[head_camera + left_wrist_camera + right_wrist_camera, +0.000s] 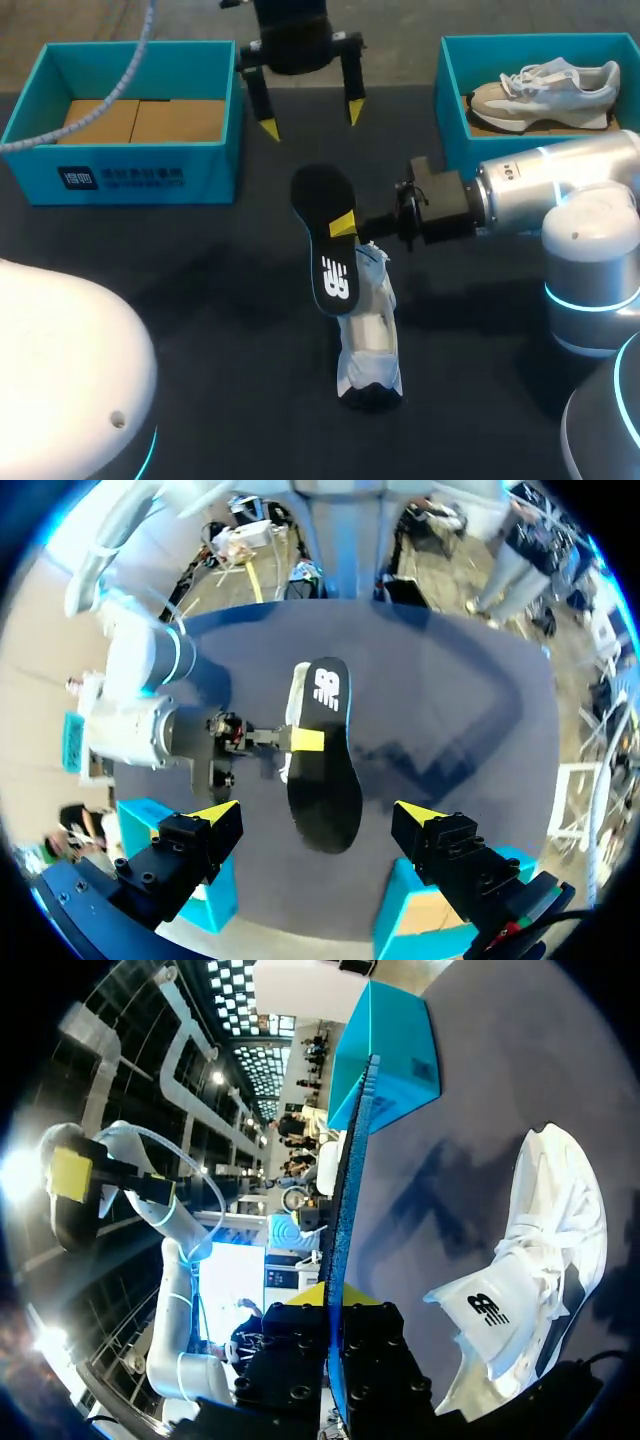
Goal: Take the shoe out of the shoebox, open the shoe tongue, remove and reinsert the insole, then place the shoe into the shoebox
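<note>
Right gripper (pixel 345 225) is clamped on the insole (pixel 322 195), pinching it about mid-length, with 1 yellow tip showing on the logo face. In the right wrist view the insole runs edge-on between the fingers, so the grip is on its 2 flat faces. That makes sense, since a thin floppy part held flat-to-flat is less likely to twist out.

The insole hangs above the table (pixel 200 290), logo end over the shoe (pixel 372 340) and plain end toward the left gripper (pixel 311 119). The head view doesn't show whether the logo end touches the shoe. The right wrist view suggests it's clear, with the shoe just beside it.

The shoe is out of the box, on the table near the middle, on the robot's side of both boxes. The tongue looks folded out, leaving the opening exposed for the insole.

The left gripper has its fingers spread wide and holds nothing. It hovers over the table beyond the insole's plain end, looking down on it. My read is that it's parked clear of the right arm and too far off to pin the shoe.

The left shoebox (pixel 140 165) holds only brown cardboard. The right shoebox (pixel 452 100) holds a 2nd shoe (pixel 545 90).

Stage: the insole is out and reinsertion is next. That calls for lining 1 end up with the opening and feeding it in. Nothing is holding the shoe, so it could slide or tip under the push.
</note>
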Tool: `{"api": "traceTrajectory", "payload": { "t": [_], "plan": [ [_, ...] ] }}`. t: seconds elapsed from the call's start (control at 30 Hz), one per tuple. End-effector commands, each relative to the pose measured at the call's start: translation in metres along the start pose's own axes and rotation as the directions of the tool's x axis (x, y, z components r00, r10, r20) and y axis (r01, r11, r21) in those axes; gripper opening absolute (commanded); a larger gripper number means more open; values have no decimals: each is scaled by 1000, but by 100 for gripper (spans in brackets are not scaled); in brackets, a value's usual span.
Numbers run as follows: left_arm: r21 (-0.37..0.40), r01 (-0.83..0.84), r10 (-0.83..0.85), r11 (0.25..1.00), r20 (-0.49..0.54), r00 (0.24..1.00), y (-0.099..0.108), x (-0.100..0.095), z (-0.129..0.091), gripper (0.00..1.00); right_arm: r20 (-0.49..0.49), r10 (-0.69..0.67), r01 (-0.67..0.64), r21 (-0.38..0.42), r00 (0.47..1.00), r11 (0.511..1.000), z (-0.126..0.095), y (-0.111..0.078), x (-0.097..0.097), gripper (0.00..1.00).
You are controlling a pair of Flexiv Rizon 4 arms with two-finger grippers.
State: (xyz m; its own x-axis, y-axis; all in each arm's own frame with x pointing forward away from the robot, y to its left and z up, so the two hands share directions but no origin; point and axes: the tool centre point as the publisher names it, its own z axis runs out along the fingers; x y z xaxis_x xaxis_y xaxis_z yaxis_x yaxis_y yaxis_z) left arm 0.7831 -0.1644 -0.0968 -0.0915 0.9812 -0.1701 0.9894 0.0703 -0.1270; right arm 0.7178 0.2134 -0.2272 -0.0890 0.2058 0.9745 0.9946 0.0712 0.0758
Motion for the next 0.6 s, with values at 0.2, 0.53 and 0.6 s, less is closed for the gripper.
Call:
{"api": "traceTrajectory", "payload": {
  "t": [0.2,0.53,0.6],
  "plan": [
    [-64,-39,55,997,272,961,-5,23,2,100,0,-1,1,-2,1000,1000,2,0,0,0],
    [-126,-45,99,991,459,883,-15,46,4,100,0,-1,1,-2,1000,1000,2,0,0,0],
    [-152,-37,111,988,510,853,-20,55,6,100,0,-1,1,-2,1000,1000,2,0,0,0]
  ]
}}
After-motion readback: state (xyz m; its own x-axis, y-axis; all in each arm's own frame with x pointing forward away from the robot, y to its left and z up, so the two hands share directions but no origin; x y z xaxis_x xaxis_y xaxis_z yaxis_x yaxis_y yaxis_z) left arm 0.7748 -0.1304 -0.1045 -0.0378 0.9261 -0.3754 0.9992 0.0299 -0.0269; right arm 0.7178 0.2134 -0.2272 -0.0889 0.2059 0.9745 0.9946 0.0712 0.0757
